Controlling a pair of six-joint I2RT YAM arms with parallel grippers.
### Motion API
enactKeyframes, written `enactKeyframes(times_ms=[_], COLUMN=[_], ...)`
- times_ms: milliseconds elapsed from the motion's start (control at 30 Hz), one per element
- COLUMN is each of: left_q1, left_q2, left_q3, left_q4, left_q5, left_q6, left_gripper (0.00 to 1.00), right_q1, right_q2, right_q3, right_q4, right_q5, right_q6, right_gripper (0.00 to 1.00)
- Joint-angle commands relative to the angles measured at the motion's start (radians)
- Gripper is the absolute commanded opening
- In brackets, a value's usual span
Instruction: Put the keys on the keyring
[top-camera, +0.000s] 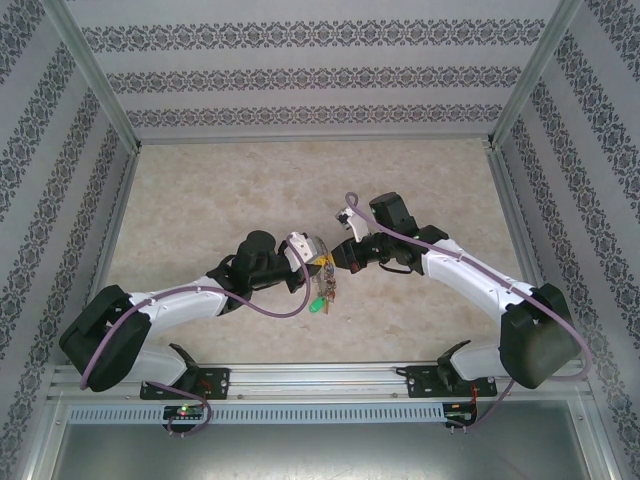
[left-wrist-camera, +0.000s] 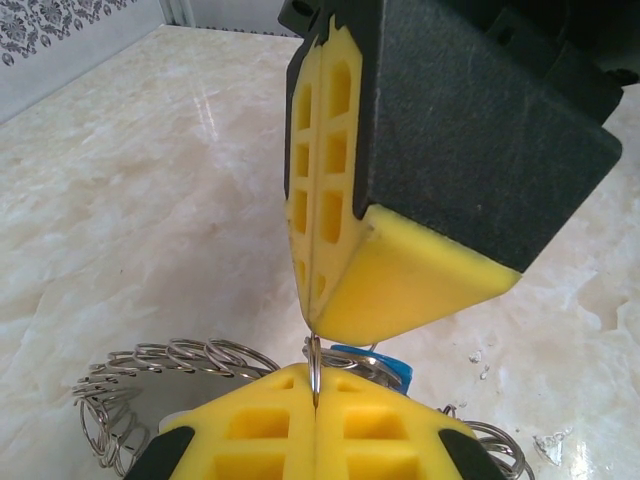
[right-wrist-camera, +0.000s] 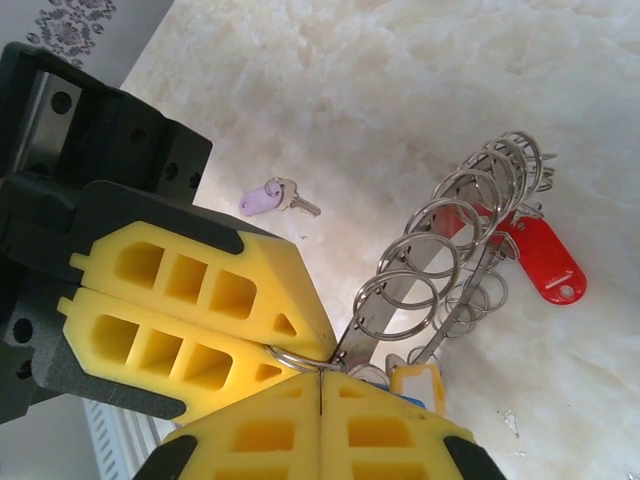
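Pinching one small loop of the keyring, the left gripper has its jaws closed. The right gripper meets it tip to tip, jaws closed on the same loop. The left wrist view gives a blue key just behind that pinch. The right wrist view gives a yellow key beside it, a red key at the keyring's far side, and a lilac key loose on the worktop beyond the keyring. From above, a green key dangles below the keyring.

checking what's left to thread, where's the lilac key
Right wrist view: the lilac key lies loose on the table, left of the keyring and just beyond the left gripper.
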Motion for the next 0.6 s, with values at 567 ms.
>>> enactKeyframes(times_ms=[567], left_q1=[-0.004], left_q2=[-0.025], left_q3=[-0.038], left_q4=[0.261], left_q5=[0.038], left_q6=[-0.101], left_gripper=[0.0], right_q1=[-0.078], right_q2=[0.069], right_q3=[0.025], right_q4=[-0.038], right_q5=[-0.02], right_q6=[0.101], right_gripper=[0.0])
